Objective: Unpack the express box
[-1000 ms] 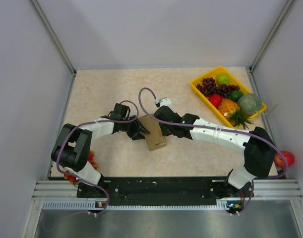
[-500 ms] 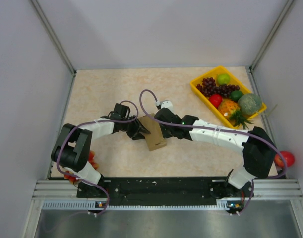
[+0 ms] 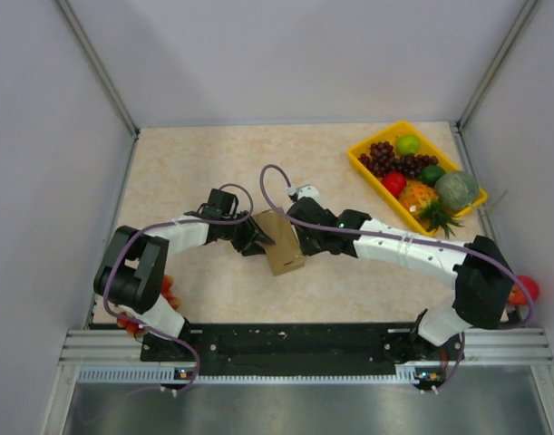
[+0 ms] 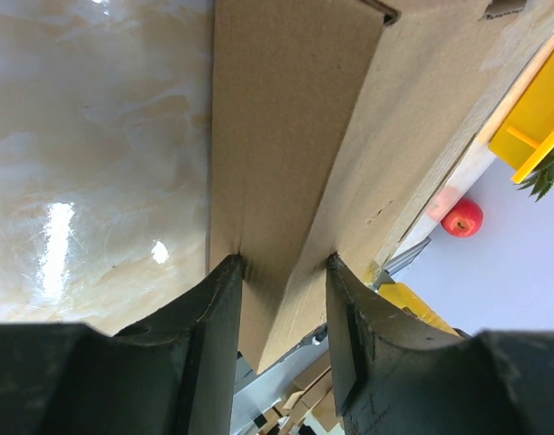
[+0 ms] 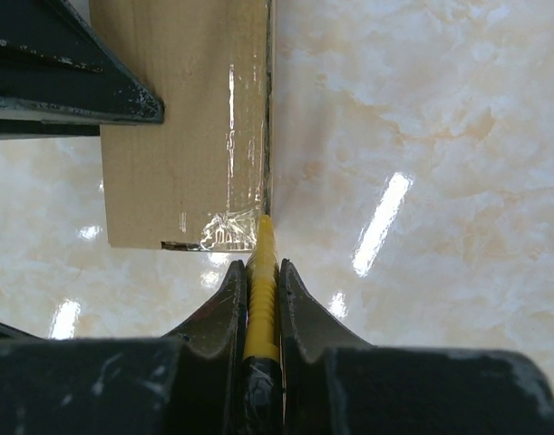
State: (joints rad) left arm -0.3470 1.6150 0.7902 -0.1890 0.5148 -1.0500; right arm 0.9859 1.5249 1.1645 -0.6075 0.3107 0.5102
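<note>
Clamped on a slim yellow cutter, the right gripper had its tip at the near corner of the flattish brown cardboard express box — taped seam running straight ahead — while the left gripper gripped the box's opposite side at mid-table.
</note>
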